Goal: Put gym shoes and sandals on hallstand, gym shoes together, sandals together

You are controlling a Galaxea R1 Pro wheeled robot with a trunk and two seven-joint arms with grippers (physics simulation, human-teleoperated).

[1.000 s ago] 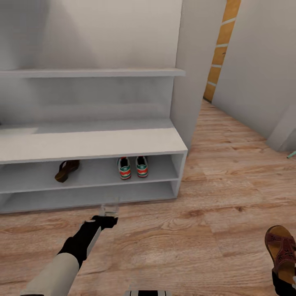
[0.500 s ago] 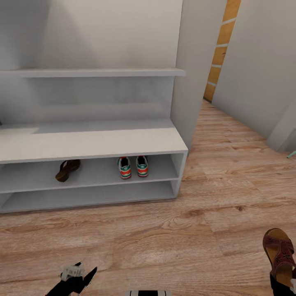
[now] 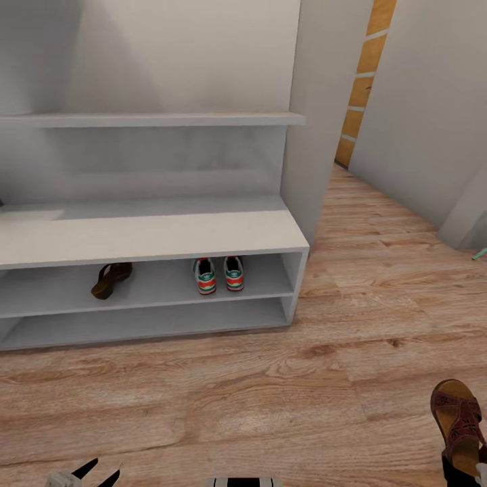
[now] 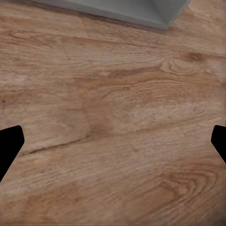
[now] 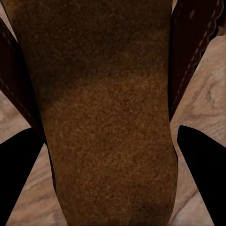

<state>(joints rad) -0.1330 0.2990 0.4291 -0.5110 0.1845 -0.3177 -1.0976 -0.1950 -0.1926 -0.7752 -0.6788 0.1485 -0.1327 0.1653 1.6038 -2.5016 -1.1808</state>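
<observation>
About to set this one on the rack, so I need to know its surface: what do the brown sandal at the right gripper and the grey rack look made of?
Dark brown strappy sandal: leather-like straps with stitching, and a matte, suede-looking tan insole. Pale grey shoe rack: smooth, matte painted board, probably wood; no grain visible.

Right claw point(image 3: 473, 473) and its sandal point(image 3: 461, 419) get chopped by the frame edge; left claw point(image 3: 84, 473) barely peeks in, hallstand point(image 3: 135, 237) cropped too.
</observation>
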